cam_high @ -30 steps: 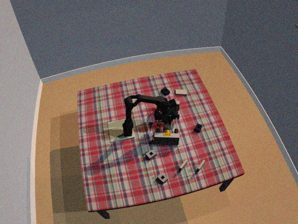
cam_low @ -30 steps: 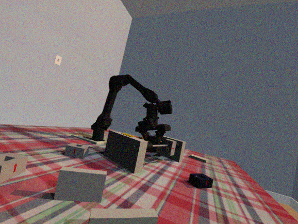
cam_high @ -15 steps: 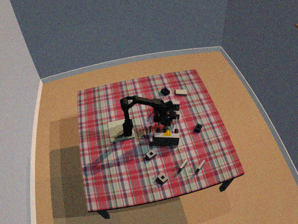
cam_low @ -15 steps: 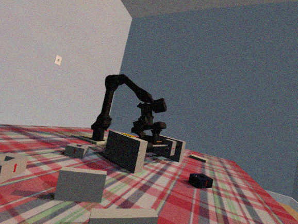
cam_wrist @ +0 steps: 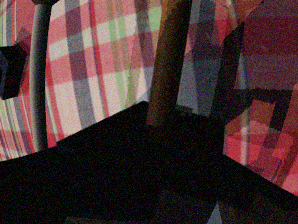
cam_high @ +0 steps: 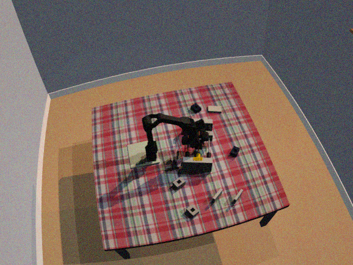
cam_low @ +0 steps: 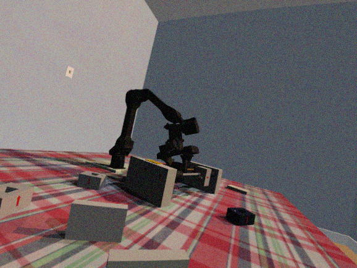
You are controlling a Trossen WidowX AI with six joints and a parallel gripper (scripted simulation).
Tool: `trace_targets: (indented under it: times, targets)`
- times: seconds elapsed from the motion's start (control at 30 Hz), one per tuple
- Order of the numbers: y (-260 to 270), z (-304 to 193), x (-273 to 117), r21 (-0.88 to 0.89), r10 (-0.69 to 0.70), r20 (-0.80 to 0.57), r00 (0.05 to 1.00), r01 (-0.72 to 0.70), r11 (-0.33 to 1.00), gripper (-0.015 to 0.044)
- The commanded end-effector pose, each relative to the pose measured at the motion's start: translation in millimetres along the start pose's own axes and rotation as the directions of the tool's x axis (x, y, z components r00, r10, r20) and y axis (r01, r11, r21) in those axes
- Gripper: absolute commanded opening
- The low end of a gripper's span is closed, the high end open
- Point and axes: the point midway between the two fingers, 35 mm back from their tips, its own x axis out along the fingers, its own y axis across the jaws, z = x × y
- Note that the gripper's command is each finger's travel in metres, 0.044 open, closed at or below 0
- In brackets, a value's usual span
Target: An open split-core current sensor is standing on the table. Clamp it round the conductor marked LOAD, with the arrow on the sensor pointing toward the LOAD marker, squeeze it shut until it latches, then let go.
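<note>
My gripper (cam_high: 196, 149) (cam_low: 178, 164) points down between the two supports. Its fingers stand apart and are shut on the sensor. The sensor shows only as a dark body (cam_wrist: 135, 135) in the wrist view, at the brown conductor (cam_wrist: 170, 65), which runs into its outline. Whether its jaws are closed or latched, and its arrow, are hidden in the dark. A grey conductor (cam_wrist: 39, 75) (cam_high: 209, 146) runs beside it. A yellow marker (cam_high: 197, 157) (cam_low: 152, 161) sits on top of the near support (cam_high: 196, 167) (cam_low: 149, 182); its lettering is unreadable.
The far support (cam_high: 208, 126) (cam_low: 217, 181) stands behind the gripper. A dark box (cam_high: 234, 151) (cam_low: 240, 216) lies to the right, another dark box (cam_high: 195, 108) and a pale block (cam_high: 214, 109) at the back. Two grey hollow blocks and two thin upright panels stand nearer the front.
</note>
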Motion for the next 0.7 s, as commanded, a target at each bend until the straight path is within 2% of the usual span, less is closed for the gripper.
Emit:
trace_targets:
  times: [0.0, 0.13, 0.67]
  targets:
    - [0.1, 0.0, -0.2, 0.0, 0.0, 0.0, 1.0, 0.0, 1.0, 0.0157]
    - [0.1, 0.0, -0.2, 0.0, 0.0, 0.0, 1.0, 0.0, 1.0, 0.0263]
    - [0.1, 0.0, -0.2, 0.0, 0.0, 0.0, 1.0, 0.0, 1.0, 0.0263]
